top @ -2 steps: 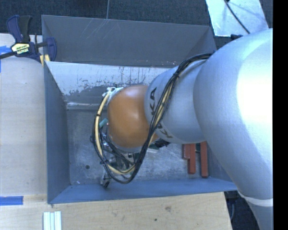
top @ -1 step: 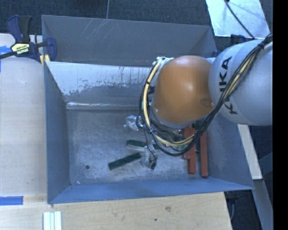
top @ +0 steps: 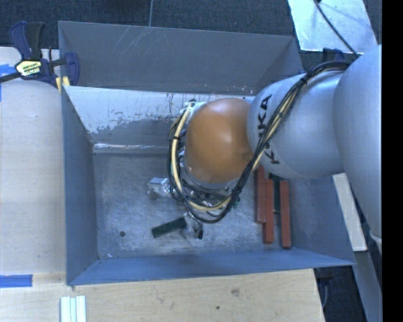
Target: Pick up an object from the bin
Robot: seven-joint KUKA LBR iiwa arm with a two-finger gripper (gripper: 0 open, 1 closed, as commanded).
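The orange cover [top: 218, 146] on the wrist and its looped cables [top: 187, 203] hang over the middle of the bin [top: 77, 180], shutting off the floor from the centre up to 12 o'clock. The grey arm body [top: 309, 133] closes 2 o'clock. At 3 o'clock three reddish-brown bars [top: 265, 210] lie along the right wall. A small silvery piece [top: 160, 188] sits toward 9 o'clock, just beside the cables, and a dark flat piece [top: 168, 229] lies at 7 o'clock. Bare floor is open from 8 to 10 o'clock by the left wall

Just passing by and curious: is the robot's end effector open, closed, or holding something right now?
End effector: cannot be told; the arm's orange cover hides most of it, close beside a dark flat piece.
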